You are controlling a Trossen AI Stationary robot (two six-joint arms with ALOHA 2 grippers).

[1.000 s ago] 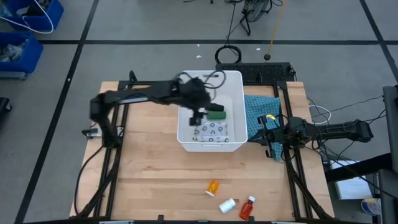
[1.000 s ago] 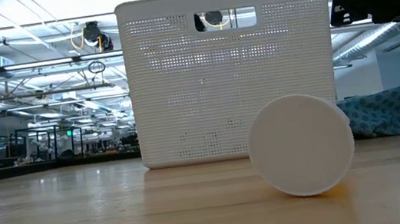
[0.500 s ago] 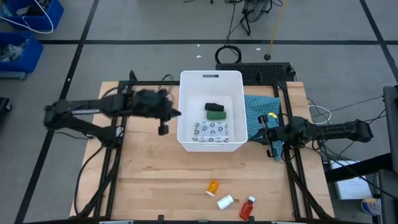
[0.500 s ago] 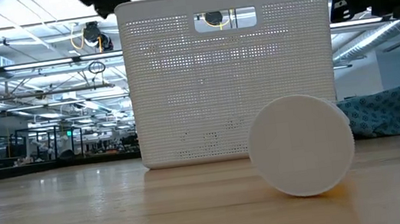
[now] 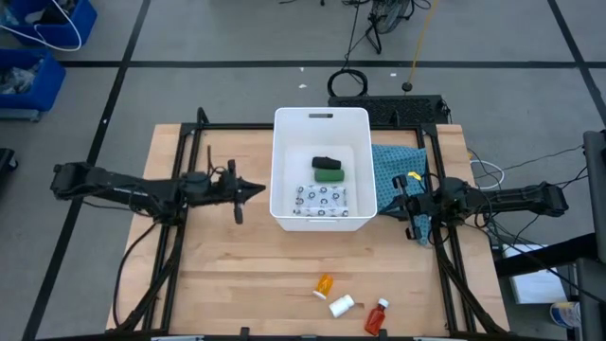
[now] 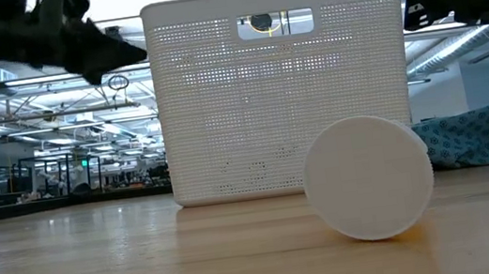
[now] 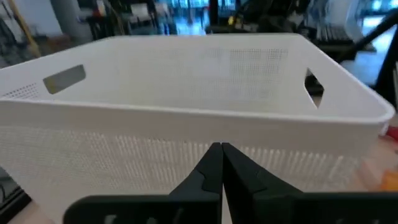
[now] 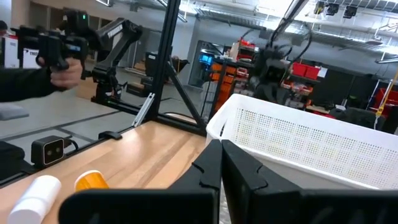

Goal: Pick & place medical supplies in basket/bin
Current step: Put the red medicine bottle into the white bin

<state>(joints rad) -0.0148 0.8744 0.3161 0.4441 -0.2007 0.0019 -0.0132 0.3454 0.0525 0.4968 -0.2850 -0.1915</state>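
Left gripper: you are looking at the left gripper (image 5: 254,188) hanging just outside the long wall of the white tub (image 5: 284,213), tips pointing at that wall. Its fingers (image 7: 211,167) are pressing tip to tip with nothing between them.
Right gripper: the right gripper (image 5: 396,203) is waiting on the opposite side of the tub, over the teal-blue cloth (image 5: 390,169). Its fingers (image 8: 210,163) are pinching together on nothing too.
Tub: you are seeing it sitting between the two sets of jaws on the wooden table (image 5: 227,275), directly ahead of the left tips and just ahead of the right ones, handle slot (image 5: 320,116) in the short wall on the far side.
Inside the tub: the black oblong piece (image 5: 325,162) is lying against the green roll (image 5: 329,174), and the white dark-patterned flat packet (image 5: 320,198) is lying on the floor beside them. All three are sitting beyond the wall that the left jaws are facing, between the two grippers.
Outside the tub: the orange bottle (image 5: 324,284), the white cylinder (image 5: 343,307) and the red white-capped bottle (image 5: 377,316) are lying close together at the table's near edge, well apart from both sets of jaws.
Low view: the orange bottle's white cap (image 6: 369,177) is showing in front of the tub's perforated wall (image 6: 222,111).
Room: a person's hand (image 8: 65,71) is holding a dark device beyond the table.
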